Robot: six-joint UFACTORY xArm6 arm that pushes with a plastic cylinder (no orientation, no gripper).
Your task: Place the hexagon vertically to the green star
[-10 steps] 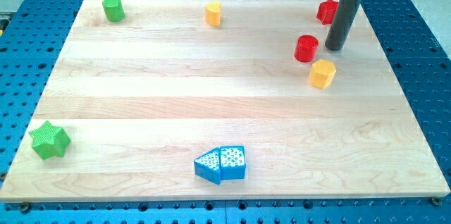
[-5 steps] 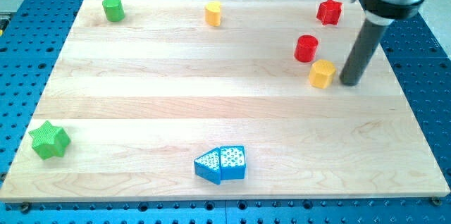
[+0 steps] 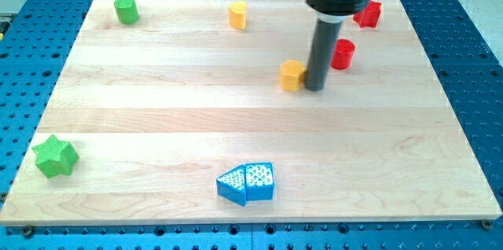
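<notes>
1. The yellow hexagon (image 3: pixel 291 75) sits a little right of centre in the upper half of the wooden desk (image 3: pixel 157 116), with my tip (image 3: pixel 316 87) touching or just beside its right face. That placing looks chosen to shove it toward the frame's left.
2. The green star (image 3: pixel 54 156) lies at the lower left, well apart from the hexagon, so most of the travel seems undone.
3. The rod stands upright, its collar at the frame's top, partly hiding the red cylinder (image 3: pixel 342 53).
4. No pincer exists here, so there is no grip state to tell.
5. The blue pair (image 3: pixel 247 183) rests at bottom centre.
</notes>
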